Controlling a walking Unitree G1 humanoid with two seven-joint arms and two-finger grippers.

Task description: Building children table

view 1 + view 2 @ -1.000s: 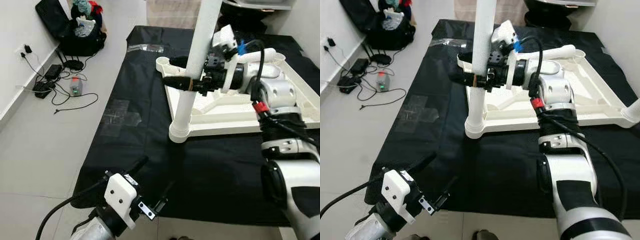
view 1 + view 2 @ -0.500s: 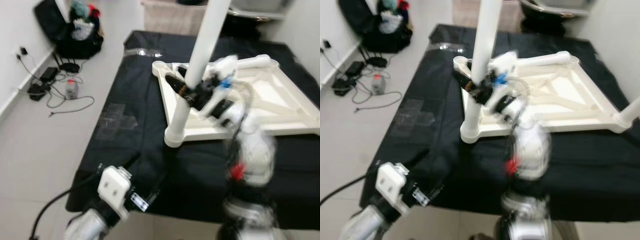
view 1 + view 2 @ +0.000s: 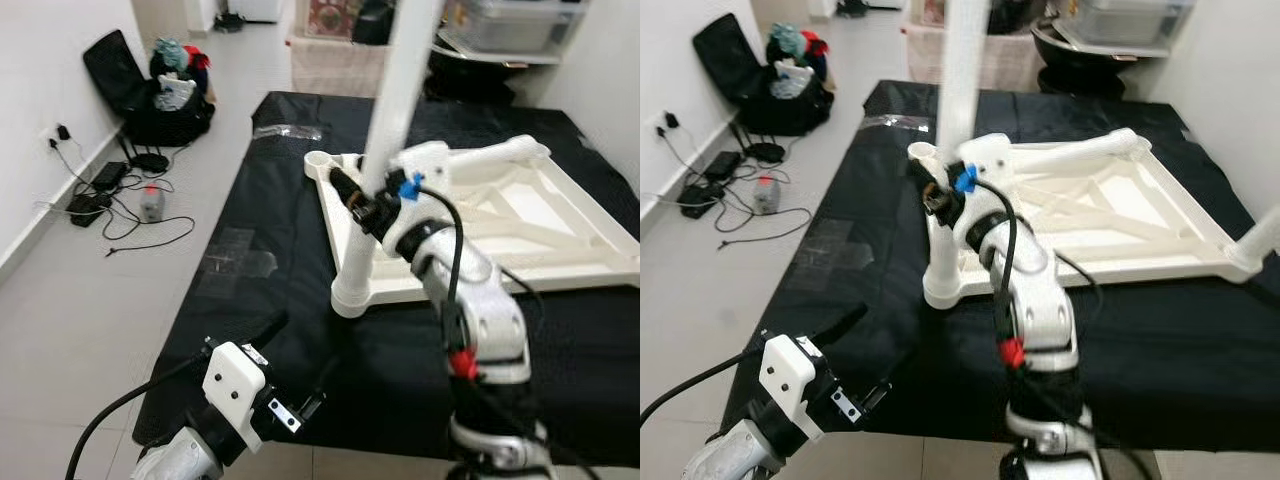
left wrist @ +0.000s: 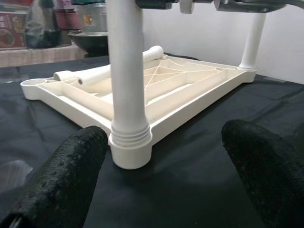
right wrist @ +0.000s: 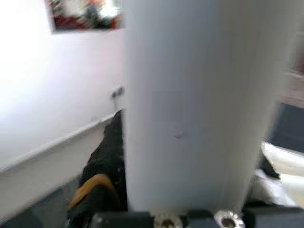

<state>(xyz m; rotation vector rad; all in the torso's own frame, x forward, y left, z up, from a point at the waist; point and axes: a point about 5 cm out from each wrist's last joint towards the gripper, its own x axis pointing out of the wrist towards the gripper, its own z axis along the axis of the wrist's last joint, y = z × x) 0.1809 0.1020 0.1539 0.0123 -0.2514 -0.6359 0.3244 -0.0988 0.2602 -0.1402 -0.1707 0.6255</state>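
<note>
Right arm reaches fwd and up from the robot's body, elbow bent, wrist turned toward the robot's left, its end effector clamped on the upright white table leg, approx. mid-height; the black fingers wrap the leg's far side, w/ one finger partly hidden behind it. The leg stands in the near-left corner socket of the upturned white children's table top, which lies underside up on a black sheet spread over a table. A second leg rises at the near-right corner, cut off by the frame edge; a loose leg lies across the top's ribbed underside. Top of the gripped leg runs out of frame. Left arm hangs low at the sheet's near edge, forearm angled fwd; its end effector is open wide and holds nothing, w/ the two padded fingertips well apart in the wrist view, framing the leg's base. Right wrist view is blurred: the white leg up close, one dark finger beside it. At left by the wall: black bag, cables and chargers.
</note>
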